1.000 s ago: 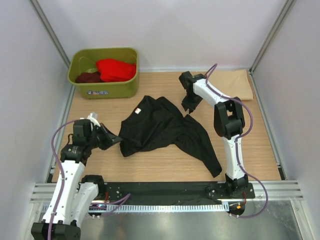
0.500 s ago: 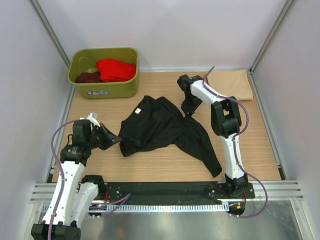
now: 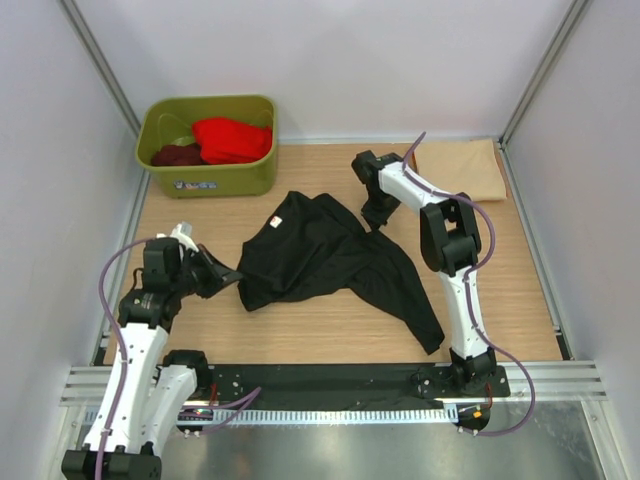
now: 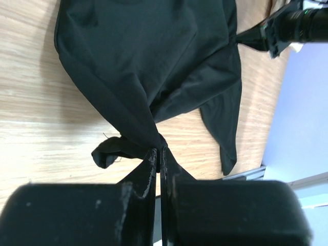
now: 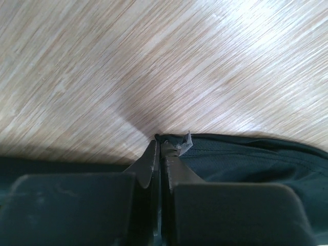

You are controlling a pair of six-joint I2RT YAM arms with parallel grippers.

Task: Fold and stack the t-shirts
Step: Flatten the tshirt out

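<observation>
Evidently the left gripper (image 4: 158,152) is clamping a bunched edge of the black t-shirt (image 3: 320,255), and the right gripper (image 5: 160,144) is pinching a hem corner on its far side, probably to stretch it flat for folding. It is lying crumpled between them on the table (image 3: 500,290); the red t-shirt (image 3: 232,140) is sitting in the tub (image 3: 205,178).

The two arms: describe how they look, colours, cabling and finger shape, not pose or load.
Both the left arm and the right arm have white link shells with black joints and black bases. A mauve cable loops outside each. The fingers are black, tapering to thin tips, with scuffed surfaces.
</observation>
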